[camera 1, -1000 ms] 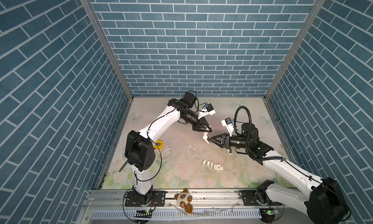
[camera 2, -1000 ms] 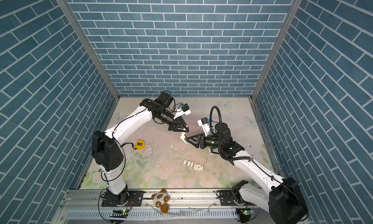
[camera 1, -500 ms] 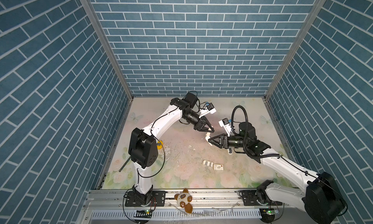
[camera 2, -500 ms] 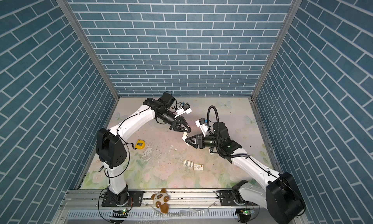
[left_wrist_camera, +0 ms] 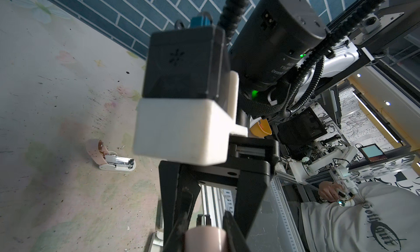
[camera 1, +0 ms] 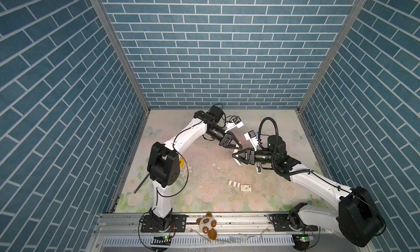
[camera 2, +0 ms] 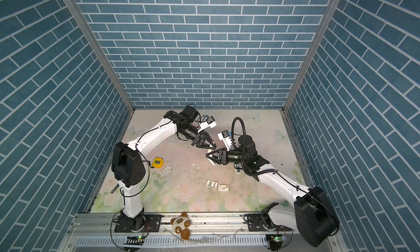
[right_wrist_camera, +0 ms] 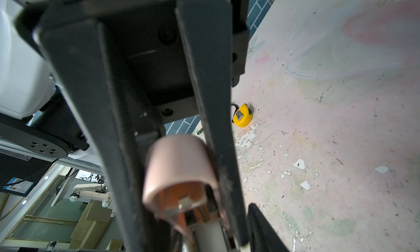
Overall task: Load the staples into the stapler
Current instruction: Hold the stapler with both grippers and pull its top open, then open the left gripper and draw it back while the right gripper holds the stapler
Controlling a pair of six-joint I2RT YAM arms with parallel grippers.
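While left jaws clamp a pink piece [right_wrist_camera: 179,171], right jaws gape, staples [camera 1: 234,183] well apart.

One tape measure [camera 2: 157,162], one toy [camera 2: 180,225], one tray [camera 2: 211,183], one sleeve [camera 2: 223,188], perhaps two staplers [left_wrist_camera: 111,159]

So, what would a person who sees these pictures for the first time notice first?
Most striking are the left hand and the right hand, which meet tip to tip over the middle of the flowered table, with a small pink object at their tips. Next comes the bright yellow tape measure on the table near the left arm. An opened pink-and-white stapler lies on the table by the right arm.
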